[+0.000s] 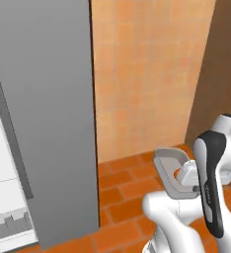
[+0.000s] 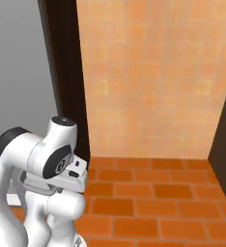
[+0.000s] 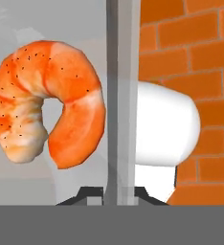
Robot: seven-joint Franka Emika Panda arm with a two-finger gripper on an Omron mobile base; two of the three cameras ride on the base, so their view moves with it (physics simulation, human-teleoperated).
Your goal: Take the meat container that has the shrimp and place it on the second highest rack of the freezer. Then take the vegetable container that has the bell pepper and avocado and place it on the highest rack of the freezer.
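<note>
You have one shrimp (image 3: 49,105) in front of the hand camera: a plump curled crescent, glossy orange fading to pale pink-white at its lower left end, dotted with fine dark specks. It lies in the meat container (image 1: 171,170), a smooth light-grey tray with rounded corners and a raised rim; in the hand view its wall (image 3: 119,95) runs as a thin, partly see-through grey strip straight down the middle, with the shrimp on the left of it. The gripper (image 3: 118,194) sits at the base of that wall, one dark finger tip on each side of it, close against it, so the jaws look nearly closed on the rim and carrying the tray. In the left base view you see the tray held up beside the arm's dark-and-white forearm, above the floor (image 1: 127,192) of matt orange-brown brick tiles, with a small orange patch of the shrimp showing inside it. To the left stands the freezer (image 1: 43,113), a flat matt grey slab, and past its edge you can count two thin lines of white shelves (image 1: 1,153). The wall (image 2: 153,77) behind is paler orange tile.
</note>
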